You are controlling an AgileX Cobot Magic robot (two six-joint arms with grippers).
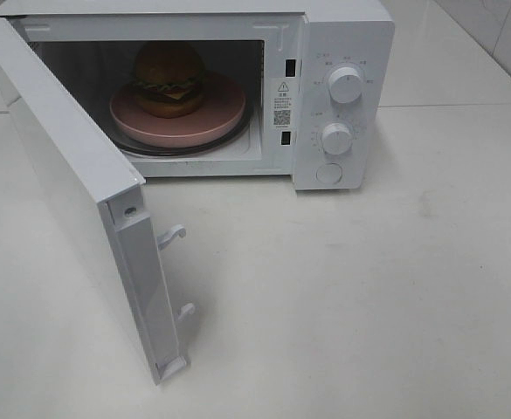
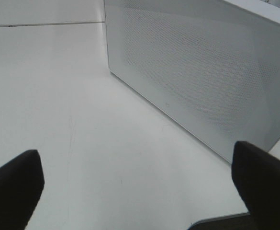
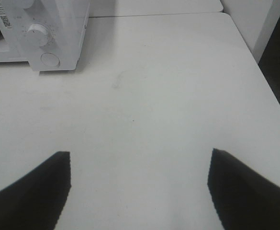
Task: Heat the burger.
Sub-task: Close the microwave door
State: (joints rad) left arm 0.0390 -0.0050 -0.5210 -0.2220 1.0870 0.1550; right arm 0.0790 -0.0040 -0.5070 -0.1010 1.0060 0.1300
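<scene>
The burger [image 1: 169, 80] sits on a round pink plate [image 1: 224, 112] inside the white microwave [image 1: 342, 35]. The microwave door [image 1: 80, 192] hangs wide open toward the front left. Neither arm shows in the exterior high view. In the left wrist view my left gripper [image 2: 140, 184] is open, its dark fingers [image 2: 13, 187] spread wide, facing the door's perforated outer face [image 2: 197, 72] from a short way off. In the right wrist view my right gripper [image 3: 139, 189] is open above bare table, with the microwave's control panel [image 3: 44, 36] farther ahead.
Two white dials [image 1: 346, 85] and a round button [image 1: 329, 173] are on the microwave's right panel. Door latch hooks [image 1: 173, 234] stick out of the door's inner edge. The white table [image 1: 369, 297] spreads in front; its edge [image 3: 269, 81] shows in the right wrist view.
</scene>
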